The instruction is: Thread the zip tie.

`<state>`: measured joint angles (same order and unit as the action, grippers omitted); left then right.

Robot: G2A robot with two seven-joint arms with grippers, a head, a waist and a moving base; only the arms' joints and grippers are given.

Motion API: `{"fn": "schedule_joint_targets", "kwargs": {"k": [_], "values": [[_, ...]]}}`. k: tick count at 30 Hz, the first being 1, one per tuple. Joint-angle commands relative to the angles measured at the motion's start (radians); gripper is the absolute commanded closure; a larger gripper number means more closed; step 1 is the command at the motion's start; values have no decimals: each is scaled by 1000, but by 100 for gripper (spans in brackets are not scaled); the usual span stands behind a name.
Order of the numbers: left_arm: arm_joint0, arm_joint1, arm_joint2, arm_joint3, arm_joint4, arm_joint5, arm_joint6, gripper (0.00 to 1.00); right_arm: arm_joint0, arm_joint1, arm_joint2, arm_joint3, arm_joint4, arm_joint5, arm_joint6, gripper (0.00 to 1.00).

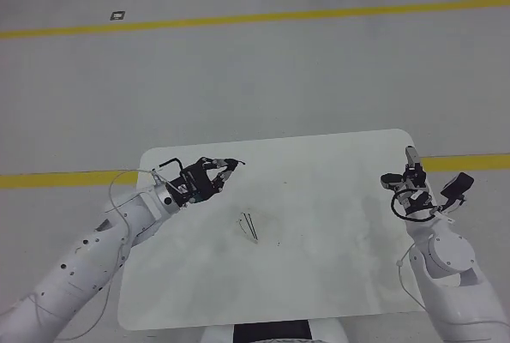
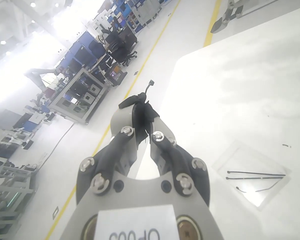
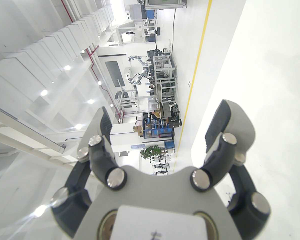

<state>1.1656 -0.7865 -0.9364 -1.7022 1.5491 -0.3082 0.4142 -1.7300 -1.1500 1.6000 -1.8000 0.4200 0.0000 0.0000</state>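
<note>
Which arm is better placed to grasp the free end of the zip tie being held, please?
Probably the right. The right gripper is open and empty, whereas the left gripper is shut on the zip tie, whose short end sticks out beyond it and needs a second grasp.

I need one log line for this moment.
left gripper: shut on zip tie | right gripper: open, empty | spare ties: on table

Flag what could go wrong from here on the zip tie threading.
1. The left gripper pinches the zip tie with only a short end showing; it may twist or slip.
2. The right gripper stands open at the far table edge, so lining up with that small head could miss.
3. The bagged spare ties could get swept.
</note>
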Motion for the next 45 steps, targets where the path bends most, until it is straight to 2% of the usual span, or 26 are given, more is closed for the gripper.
{"fn": "schedule_joint_targets", "kwargs": {"k": [1, 27, 30, 33, 36, 41, 45], "values": [[0, 0, 0, 0, 0, 0, 0, 100, 0, 0, 0, 0, 0, 0, 0, 0], [0, 0, 0, 0, 0, 0, 0, 100, 0, 0, 0, 0, 0, 0, 0, 0], [-4, -6, 10, -12, 6, 4, -6, 100, 0, 0, 0, 0, 0, 0, 0, 0], [-35, -20, 39, -2, 21, -5, -2, 100, 0, 0, 0, 0, 0, 0, 0, 0], [-90, -35, 87, 27, 21, -12, -10, 100, 0, 0, 0, 0, 0, 0, 0, 0], [-211, -56, 209, 97, 21, 4, -1, 100, 0, 0, 0, 0, 0, 0, 0, 0], [-299, -70, 309, 165, 21, 25, 50, 100, 0, 0, 0, 0, 0, 0, 0, 0]]}}
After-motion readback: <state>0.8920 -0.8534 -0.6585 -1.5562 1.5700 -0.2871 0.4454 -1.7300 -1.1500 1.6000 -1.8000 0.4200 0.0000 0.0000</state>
